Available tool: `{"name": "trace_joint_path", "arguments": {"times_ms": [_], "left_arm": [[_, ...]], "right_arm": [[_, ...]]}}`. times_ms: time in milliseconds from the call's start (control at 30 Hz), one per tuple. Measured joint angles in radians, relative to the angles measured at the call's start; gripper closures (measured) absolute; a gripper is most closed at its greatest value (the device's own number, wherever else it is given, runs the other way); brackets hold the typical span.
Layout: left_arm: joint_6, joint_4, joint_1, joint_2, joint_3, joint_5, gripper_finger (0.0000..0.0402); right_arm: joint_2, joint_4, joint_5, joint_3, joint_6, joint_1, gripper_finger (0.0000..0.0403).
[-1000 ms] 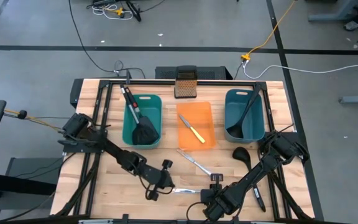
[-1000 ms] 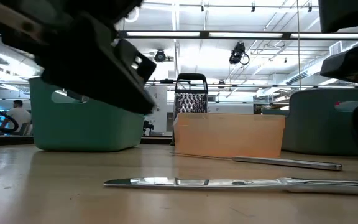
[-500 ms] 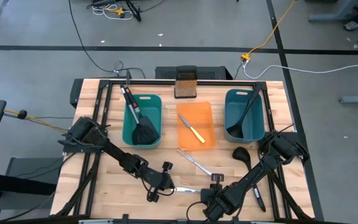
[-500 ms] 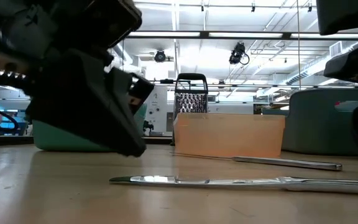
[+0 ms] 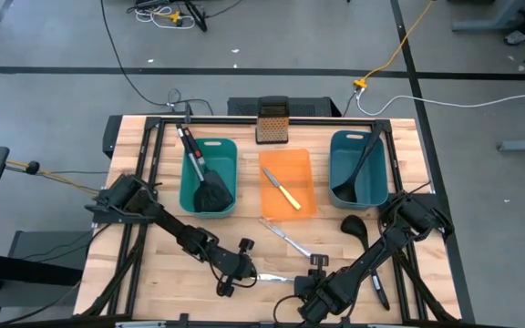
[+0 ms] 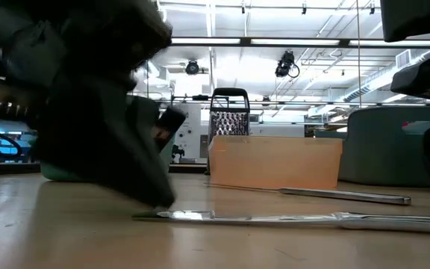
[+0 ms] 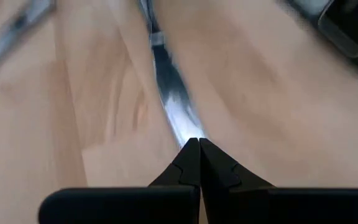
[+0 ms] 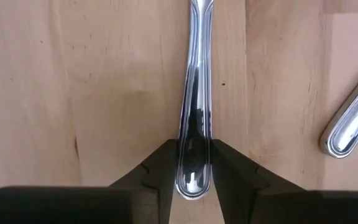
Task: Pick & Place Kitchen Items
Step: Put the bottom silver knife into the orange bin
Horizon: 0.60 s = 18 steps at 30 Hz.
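Note:
A slim silver table knife [image 5: 279,278] lies flat on the wood near the table's front edge. My right gripper [image 5: 313,284] is part open around its handle end, and my left gripper [image 5: 246,271] is shut with its fingertips at the blade tip [image 6: 149,216]. A second silver knife [image 5: 285,239] lies flat a little farther back. A black ladle [image 5: 355,226] lies on the table at the right. A small yellow-handled knife [image 5: 285,195] lies in the orange tray [image 5: 273,164]. One teal bin holds a black spatula [image 5: 208,182] and the other a ladle [image 5: 359,171]. My left gripper touches the knife's blade tip [image 7: 178,121] with its shut fingertips [image 7: 199,149]. It comes slanting down from the table's left side, roughly along the blade. The knife lies flat on the table. My right gripper pinches the knife's handle end [image 8: 194,134] between its two fingers [image 8: 166,163], one on each long side. The fingers point steeply down from above and stand across the handle. The knife rests flat on the wood.
The dark box grater [image 5: 273,121] stands at the table's far edge behind the orange tray. The left teal bin [image 5: 229,146] and the right teal bin [image 5: 338,146] flank the tray. Black frame rails run along the table's left and right sides.
My left gripper, still shut, has sunk toward the table and come down onto the blade tip of the near knife. My right gripper has kept its hold on the handle end, and the knife stays flat.

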Motion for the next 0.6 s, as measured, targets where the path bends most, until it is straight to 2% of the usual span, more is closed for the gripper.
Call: {"name": "trace_joint_path", "arguments": {"times_ms": [600], "left_arm": [[0.0,-0.055,0.0,-0.002,-0.001,0.015,0.04]], "right_arm": [[0.0,0.009,-0.001,0.0,0.03,-0.003,0.0295]]}}
